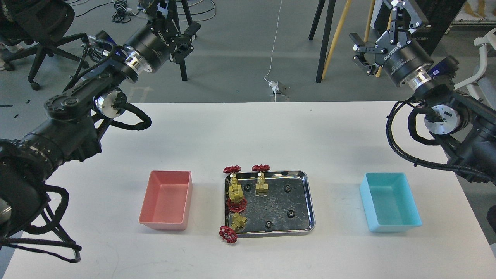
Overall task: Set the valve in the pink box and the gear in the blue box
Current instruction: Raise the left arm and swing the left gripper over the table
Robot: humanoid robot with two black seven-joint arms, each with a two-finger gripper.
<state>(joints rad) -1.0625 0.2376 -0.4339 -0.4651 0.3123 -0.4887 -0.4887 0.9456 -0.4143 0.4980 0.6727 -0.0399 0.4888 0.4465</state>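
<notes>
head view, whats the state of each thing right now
pink box: empty
blue box: empty
steel tray: holds valves and gears
valves: in tray's left part
gears: loose in tray
left claw: open, raised, empty
right claw: open, raised, empty

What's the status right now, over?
Left gripper and right gripper open, raised. Valves and gears in steel tray. Pink box, blue box empty.

Grey floor (pixel 240 50) back there, with cables (pixel 124 11) lying loose, a black office chair (pixel 38 42) on the left, some tripod legs (pixel 329 35), and a white table (pixel 271 128) up front.
</notes>
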